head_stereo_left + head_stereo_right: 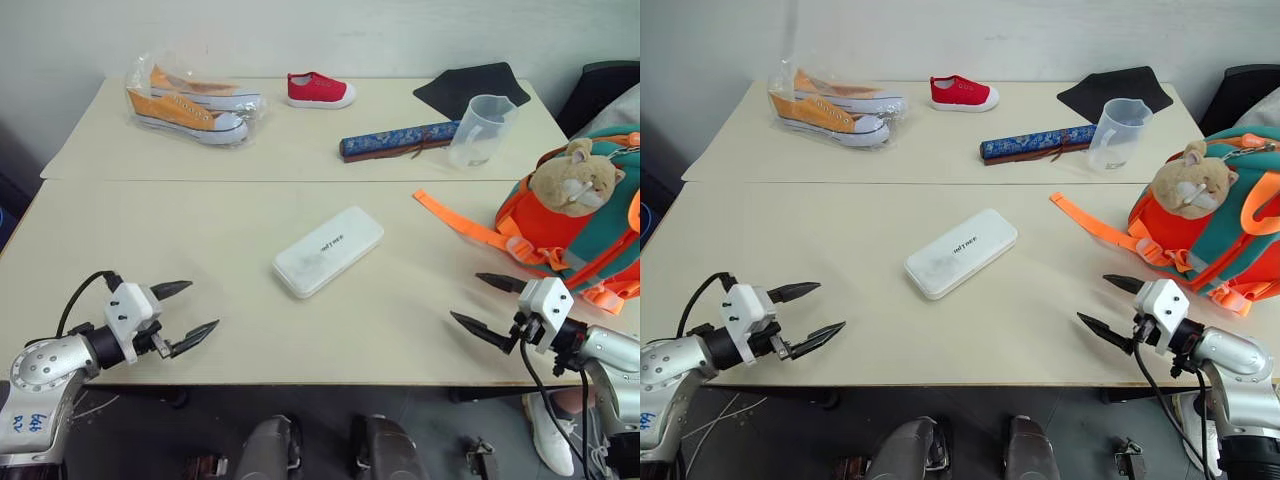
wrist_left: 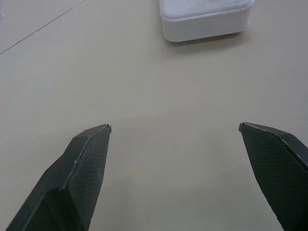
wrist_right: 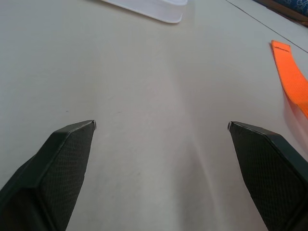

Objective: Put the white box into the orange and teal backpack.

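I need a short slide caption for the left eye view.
Both open grippers wait beside the white box; backpack at right.

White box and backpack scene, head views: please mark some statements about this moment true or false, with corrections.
1. The flat white plastic box lies on the beige table, apart from both grippers. True.
2. The right gripper is shut on the orange webbing strap. False: its fingers stand open and hold nothing; the strap lies on the table beyond them.
3. The orange and teal backpack sits at the table's right edge with a tan plush animal toy on it. True.
4. The clear plastic measuring cup lies tipped over. False: it stands upright beside the blue patterned roll.
5. The left gripper is open. True.
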